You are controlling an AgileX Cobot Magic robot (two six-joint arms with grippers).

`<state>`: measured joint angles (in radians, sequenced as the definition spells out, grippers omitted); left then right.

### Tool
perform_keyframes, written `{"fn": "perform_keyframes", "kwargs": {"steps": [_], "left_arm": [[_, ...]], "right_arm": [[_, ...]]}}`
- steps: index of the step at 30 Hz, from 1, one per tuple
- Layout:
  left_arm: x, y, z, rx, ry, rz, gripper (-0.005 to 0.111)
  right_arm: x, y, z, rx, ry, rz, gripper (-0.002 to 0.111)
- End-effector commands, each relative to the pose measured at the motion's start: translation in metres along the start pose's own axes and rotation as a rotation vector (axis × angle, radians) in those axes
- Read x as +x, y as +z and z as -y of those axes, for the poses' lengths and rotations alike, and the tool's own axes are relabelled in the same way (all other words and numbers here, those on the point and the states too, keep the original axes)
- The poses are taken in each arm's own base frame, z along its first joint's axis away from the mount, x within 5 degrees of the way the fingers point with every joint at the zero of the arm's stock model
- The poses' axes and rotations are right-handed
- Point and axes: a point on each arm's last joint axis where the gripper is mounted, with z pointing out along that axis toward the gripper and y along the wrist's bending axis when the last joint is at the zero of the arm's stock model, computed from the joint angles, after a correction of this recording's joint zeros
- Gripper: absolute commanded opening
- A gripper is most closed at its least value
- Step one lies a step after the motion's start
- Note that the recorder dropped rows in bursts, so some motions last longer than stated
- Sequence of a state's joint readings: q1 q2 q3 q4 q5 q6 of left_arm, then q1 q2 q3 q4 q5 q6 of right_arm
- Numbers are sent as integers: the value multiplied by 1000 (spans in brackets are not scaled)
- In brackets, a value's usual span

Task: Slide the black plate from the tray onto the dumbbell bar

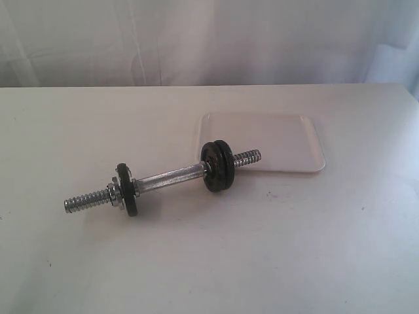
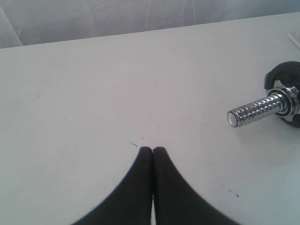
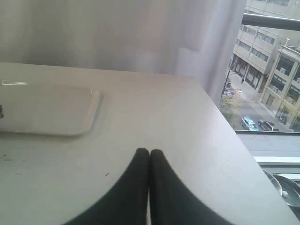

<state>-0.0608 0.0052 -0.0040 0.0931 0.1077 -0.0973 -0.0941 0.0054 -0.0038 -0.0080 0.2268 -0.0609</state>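
L claw [image 2: 152,151], R claw [image 3: 149,152]: tips together

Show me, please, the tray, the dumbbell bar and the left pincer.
tray [image 1: 283,140]: exterior view, its bare floor.
dumbbell bar [image 1: 170,176]: exterior view, smooth chrome middle.
left pincer [image 2: 153,149]: left wrist view, where its tips meet.

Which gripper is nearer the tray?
Right. The right gripper is high up, off to the right of the tray; the left gripper is beyond the dumbbell bar, off its far threaded end.

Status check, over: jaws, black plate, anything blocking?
Left gripper jaws shut, holding nothing. Right gripper jaws shut, holding nothing. Black plate on dumbbell bar, tray-side end. Tray shows no plate; nothing in the way.
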Motion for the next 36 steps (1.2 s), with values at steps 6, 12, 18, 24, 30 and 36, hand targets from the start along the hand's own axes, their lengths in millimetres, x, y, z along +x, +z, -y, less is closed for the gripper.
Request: {"fn": "perform_keyframes", "kwargs": {"steps": [6, 12, 18, 24, 30, 36], "left_arm": [[1, 0, 0, 2, -15, 4, 0], [1, 0, 0, 2, -15, 4, 0], [1, 0, 0, 2, -15, 4, 0], [1, 0, 0, 2, -15, 4, 0], [1, 0, 0, 2, -15, 4, 0], [1, 0, 0, 2, -15, 4, 0]], "right_arm": [[0, 0, -3, -47, -8, 9, 0], [0, 0, -3, -49, -8, 9, 0], [0, 0, -3, -49, -8, 9, 0], [0, 0, -3, -49, -8, 9, 0], [0, 0, -3, -49, -8, 9, 0], [0, 0, -3, -50, -6, 9, 0]]}}
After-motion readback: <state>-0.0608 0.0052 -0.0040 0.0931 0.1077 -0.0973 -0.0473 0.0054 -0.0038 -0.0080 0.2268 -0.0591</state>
